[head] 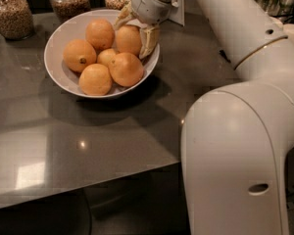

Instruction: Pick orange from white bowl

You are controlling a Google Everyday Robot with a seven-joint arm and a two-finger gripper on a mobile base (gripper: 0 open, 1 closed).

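Surface: dark grey glossy countertop (88, 146).
Orange: large plain matte orange fruit (128, 40), at the right rear inside the bowl.
Gripper: white two-finger gripper (133, 37) straddles it from above.
Fingers: cream fingers (150, 39) spread wider than the fruit, loosely around its two sides.
Axis: long axis roughly front to back; no stem mark shows.
Bowl: wide glossy white bowl (56, 38), with five other oranges (94, 79), some touching.
Behind: glass jars of grains (10, 13).

We find our gripper (135, 35) at the orange (127, 42) on the far right side of the white bowl (56, 35), crowded by five other oranges (125, 69) to the left and front and by glass jars (69, 1) behind the rim, with open grey counter (88, 146) in front of the bowl.
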